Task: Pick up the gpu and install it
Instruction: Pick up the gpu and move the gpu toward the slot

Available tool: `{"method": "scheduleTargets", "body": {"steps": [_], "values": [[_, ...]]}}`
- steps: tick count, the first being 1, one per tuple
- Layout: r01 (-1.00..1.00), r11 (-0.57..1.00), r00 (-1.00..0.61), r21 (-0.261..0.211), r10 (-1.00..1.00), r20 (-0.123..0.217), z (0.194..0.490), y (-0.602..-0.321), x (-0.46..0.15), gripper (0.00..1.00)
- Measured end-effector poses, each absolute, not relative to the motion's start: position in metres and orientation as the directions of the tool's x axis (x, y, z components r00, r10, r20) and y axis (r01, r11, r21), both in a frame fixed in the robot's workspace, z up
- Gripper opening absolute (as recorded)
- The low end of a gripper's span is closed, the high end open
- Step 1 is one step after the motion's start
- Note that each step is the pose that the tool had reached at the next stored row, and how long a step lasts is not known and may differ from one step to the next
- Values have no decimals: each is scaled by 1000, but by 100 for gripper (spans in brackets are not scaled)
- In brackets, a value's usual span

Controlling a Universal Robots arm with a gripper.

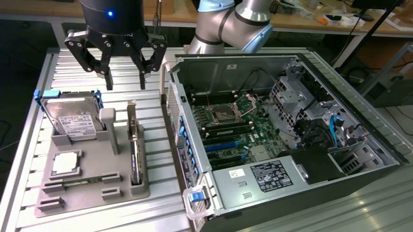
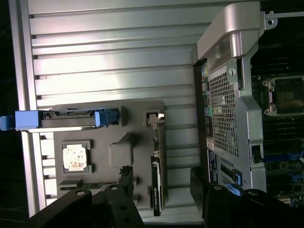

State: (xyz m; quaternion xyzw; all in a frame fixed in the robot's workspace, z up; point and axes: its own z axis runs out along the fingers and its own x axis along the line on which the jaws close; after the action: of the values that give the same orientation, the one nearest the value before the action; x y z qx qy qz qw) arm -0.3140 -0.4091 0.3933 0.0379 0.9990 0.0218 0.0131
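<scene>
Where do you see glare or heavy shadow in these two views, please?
Wrist view: a strong glare band washes out the table slats, the processor lid is bleached white, and the open pincer reads as a dark silhouette. Exterior view: light falls evenly on the gpu, while the lower corner inside the computer case sits in shadow.

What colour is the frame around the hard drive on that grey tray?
Blue. The frame shows best in the wrist view.
</scene>
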Motion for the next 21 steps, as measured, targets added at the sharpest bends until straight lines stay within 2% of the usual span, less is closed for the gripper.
{"method": "scheduleTargets", "body": {"steps": [21], "values": [[75,996,-997,45,76,-24,385,-420,-314,60]]}}
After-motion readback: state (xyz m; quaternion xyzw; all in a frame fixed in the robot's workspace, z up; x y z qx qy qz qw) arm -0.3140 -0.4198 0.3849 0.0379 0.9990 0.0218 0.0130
